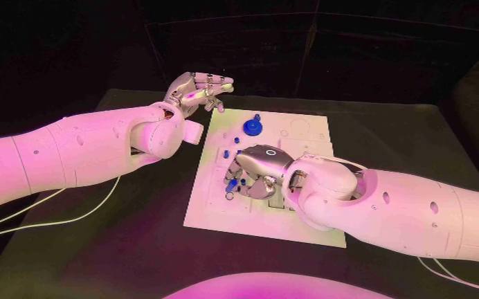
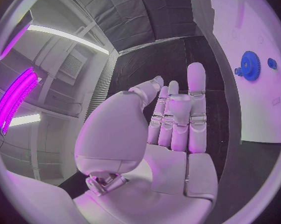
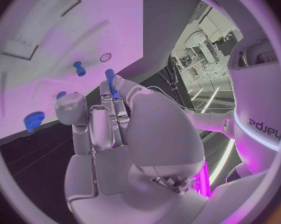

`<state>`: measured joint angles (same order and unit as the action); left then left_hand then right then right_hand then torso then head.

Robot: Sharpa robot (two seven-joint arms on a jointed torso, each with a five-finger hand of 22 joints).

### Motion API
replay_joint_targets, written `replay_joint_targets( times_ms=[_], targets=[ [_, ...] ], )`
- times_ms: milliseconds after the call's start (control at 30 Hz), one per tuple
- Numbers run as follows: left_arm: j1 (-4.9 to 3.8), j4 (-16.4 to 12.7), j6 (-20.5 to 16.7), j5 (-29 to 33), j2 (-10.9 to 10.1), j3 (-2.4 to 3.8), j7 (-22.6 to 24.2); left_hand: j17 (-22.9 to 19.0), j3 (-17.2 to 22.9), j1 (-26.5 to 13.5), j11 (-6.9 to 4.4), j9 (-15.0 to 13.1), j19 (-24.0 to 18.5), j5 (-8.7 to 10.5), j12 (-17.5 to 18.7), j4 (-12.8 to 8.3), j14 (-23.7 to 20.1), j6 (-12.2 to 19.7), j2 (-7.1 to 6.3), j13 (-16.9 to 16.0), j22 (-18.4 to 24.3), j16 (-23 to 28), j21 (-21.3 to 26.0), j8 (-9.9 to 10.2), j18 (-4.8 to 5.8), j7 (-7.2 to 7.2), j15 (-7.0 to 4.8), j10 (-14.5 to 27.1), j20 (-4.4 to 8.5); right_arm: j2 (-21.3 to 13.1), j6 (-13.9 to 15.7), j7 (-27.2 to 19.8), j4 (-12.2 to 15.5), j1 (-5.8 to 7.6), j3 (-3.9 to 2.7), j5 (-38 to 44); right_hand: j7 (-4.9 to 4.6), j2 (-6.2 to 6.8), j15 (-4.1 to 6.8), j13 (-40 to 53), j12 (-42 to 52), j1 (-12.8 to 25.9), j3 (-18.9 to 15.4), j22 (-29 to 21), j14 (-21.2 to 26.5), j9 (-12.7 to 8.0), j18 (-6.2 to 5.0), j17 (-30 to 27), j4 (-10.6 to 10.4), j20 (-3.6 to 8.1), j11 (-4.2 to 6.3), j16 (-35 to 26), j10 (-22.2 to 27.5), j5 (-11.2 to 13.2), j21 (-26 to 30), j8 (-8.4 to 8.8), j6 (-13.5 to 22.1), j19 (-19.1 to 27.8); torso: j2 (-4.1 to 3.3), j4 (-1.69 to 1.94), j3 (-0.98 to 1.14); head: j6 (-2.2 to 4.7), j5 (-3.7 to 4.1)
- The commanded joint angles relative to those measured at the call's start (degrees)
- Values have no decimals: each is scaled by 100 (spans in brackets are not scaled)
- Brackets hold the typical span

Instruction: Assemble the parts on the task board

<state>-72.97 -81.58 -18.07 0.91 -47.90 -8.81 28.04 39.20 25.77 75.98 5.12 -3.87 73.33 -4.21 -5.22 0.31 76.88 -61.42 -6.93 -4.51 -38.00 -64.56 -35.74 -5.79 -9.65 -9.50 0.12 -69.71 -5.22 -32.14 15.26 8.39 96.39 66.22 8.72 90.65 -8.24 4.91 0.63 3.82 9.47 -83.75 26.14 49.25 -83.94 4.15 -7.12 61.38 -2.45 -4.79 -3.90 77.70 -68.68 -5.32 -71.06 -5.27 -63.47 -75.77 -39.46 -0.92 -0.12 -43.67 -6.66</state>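
The white task board (image 1: pixel 303 130) lies in the middle of the black table. A blue gear (image 1: pixel 253 127) stands near its far edge, and two small blue parts (image 1: pixel 235 140) lie just in front of it. My right hand (image 1: pixel 255 168) hovers well above the board's left half and pinches a blue peg (image 1: pixel 232 185) in its fingertips; the right wrist view shows that peg (image 3: pixel 109 79) between the fingers, above the board (image 3: pixel 66 30). My left hand (image 1: pixel 199 92) is raised beyond the board's far left corner, fingers straight and holding nothing (image 2: pixel 175 119).
In the right wrist view a loose blue peg (image 3: pixel 79 68) and the gear (image 3: pixel 33 120) sit on the board. The left wrist view shows the gear (image 2: pixel 250 65) too. A white cable (image 1: pixel 60 219) runs over the table at the left.
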Motion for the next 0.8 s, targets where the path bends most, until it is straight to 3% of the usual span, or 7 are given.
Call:
replay_joint_targets(
  times_ms=[33, 367, 500, 800],
  targets=[
    [-9, 2, 78, 6, 8, 5, 54, 1, -30, 0, 0, -3, 8, -30, -1, -4, -23, 40, 46, 9, 6, 22, 20, 18, -79, 5, -3, 32, -48, 46, -437, -91, -62, -18, 5, 171, -28, 40, 11, -8, -36, 15, 26, -12, -148, -4, 9, -6, -1, -25, -32, 24, 6, 7, -4, 14, -1, 14, 0, 13, 4, -4, -17],
    [-9, 9, 87, 6, 18, 5, 51, 1, -30, 0, 0, -3, 8, -30, -1, -4, -23, 40, 46, 9, 6, 22, 20, 18, -79, 5, -3, 32, -48, 134, -532, -23, -169, -61, 11, 226, -28, 37, 10, -8, -37, 18, 32, -5, -151, -3, 10, 13, 2, -26, -32, 32, 4, 7, -8, 14, -3, 12, 1, 3, 5, -26, -43],
    [-9, 7, 86, 6, 17, 5, 50, 1, -30, 0, 0, -3, 8, -30, -1, -4, -23, 40, 46, 9, 6, 22, 20, 18, -79, 5, -3, 32, -48, 148, -599, 7, -191, -68, 11, 241, -28, 37, 10, -8, -37, 18, 32, -5, -151, -3, 10, 13, 2, -26, -32, 32, 4, 7, -8, 14, -3, 12, 0, 3, 1, -31, -16],
    [-9, 4, 85, 6, 10, 5, 47, 1, -30, 0, 0, -3, 8, -30, -1, -4, -23, 40, 46, 9, 6, 22, 20, 18, -79, 5, -3, 32, -48, 197, -556, 106, -225, -77, 11, 385, -28, 35, 9, -7, -39, 21, 37, -18, -151, -3, 7, 13, 5, -28, -32, 33, 1, 5, -2, 15, -5, 17, 1, 7, 2, -33, -30]
  ],
)
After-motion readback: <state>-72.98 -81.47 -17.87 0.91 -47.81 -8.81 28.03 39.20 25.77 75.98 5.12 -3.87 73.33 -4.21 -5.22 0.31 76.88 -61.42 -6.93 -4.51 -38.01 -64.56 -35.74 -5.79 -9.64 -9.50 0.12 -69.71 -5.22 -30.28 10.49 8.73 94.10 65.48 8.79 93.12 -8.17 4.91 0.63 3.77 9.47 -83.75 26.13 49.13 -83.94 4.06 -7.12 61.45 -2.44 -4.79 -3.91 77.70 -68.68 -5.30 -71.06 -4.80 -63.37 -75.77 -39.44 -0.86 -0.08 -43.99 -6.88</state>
